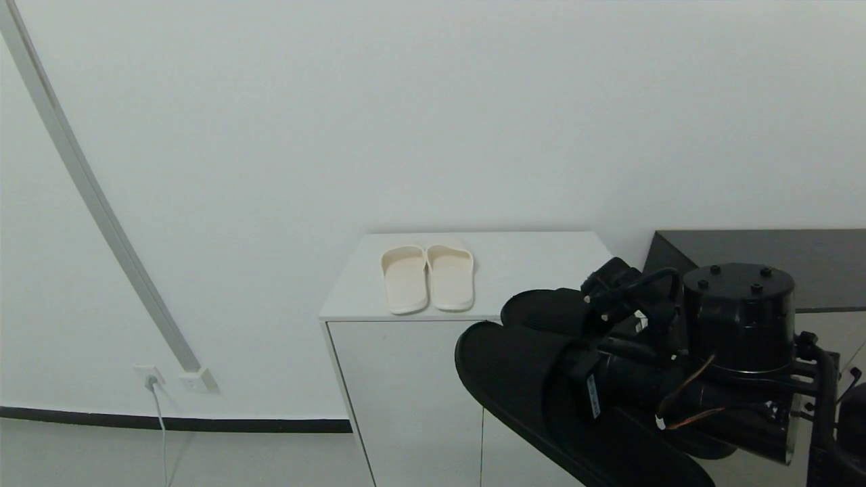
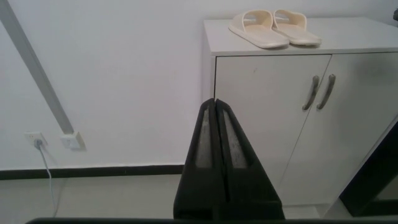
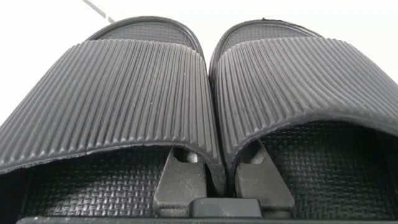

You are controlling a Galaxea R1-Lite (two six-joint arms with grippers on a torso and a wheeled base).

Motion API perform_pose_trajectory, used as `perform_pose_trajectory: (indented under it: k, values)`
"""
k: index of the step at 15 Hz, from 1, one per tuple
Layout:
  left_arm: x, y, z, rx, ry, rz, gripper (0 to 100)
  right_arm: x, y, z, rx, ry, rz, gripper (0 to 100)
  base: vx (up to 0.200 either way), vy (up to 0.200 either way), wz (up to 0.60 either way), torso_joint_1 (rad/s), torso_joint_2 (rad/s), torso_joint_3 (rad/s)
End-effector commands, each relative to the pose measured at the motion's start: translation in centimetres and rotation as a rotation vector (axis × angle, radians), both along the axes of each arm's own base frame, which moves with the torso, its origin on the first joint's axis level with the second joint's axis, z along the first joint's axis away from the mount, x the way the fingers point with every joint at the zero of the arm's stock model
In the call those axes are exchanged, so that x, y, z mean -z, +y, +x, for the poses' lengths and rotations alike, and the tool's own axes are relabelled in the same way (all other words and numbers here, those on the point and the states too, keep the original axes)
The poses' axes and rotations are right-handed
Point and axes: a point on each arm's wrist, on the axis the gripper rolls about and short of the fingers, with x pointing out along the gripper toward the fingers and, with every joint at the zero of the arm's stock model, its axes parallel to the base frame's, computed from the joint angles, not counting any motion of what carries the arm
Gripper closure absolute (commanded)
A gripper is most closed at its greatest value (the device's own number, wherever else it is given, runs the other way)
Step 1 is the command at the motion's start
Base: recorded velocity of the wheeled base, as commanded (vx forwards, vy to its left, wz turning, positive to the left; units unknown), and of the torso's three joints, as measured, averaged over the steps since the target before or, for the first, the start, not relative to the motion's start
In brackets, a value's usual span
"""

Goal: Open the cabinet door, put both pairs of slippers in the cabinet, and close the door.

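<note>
Left gripper (image 2: 216, 109) noted off the left front corner of the cabinet (image 1: 406, 379), pointed toward it, fingers pressed together, nothing held or touched. Both cabinet doors are seen shut. Cream slippers (image 1: 427, 277) are lying side by side on the cabinet top, near its front edge and over the left door, with toes pointing to the wall behind the cabinet. Two door handles (image 2: 319, 92) are seen just beside each other at the seam where the doors meet, long axes upright; from the left gripper they lie ahead and across the left door's face. Black slippers (image 1: 521, 372) are held in the air before the cabinet's right door, soles tilted, not yet inside. Right gripper (image 3: 214, 165) is clamped on them, one finger under each strap, the inner strap walls pinched between. Judgement: the door is to be opened first, and the free left gripper is the better placed; its fingers must be spread before a handle is taken.
</note>
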Motion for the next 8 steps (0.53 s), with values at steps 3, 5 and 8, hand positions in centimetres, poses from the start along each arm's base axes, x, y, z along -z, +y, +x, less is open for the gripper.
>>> perform_pose_trajectory:
  k: [3,5,8]
  values:
    - [0.00,0.00,0.01,0.000,0.001,0.000,100,0.28,0.05,0.00,-0.002,0.006,-0.009,100,0.000,0.000,0.00,0.000,0.00,0.000]
    - [0.00,0.00,0.01,0.000,0.001,0.000,100,0.44,0.02,-0.09,-0.004,0.010,-0.013,100,0.000,0.000,0.00,0.000,0.00,0.000]
    - [0.00,0.00,0.01,0.000,0.001,0.000,100,0.48,0.07,-0.16,-0.007,0.012,-0.014,100,0.000,0.000,0.00,-0.142,0.32,0.185]
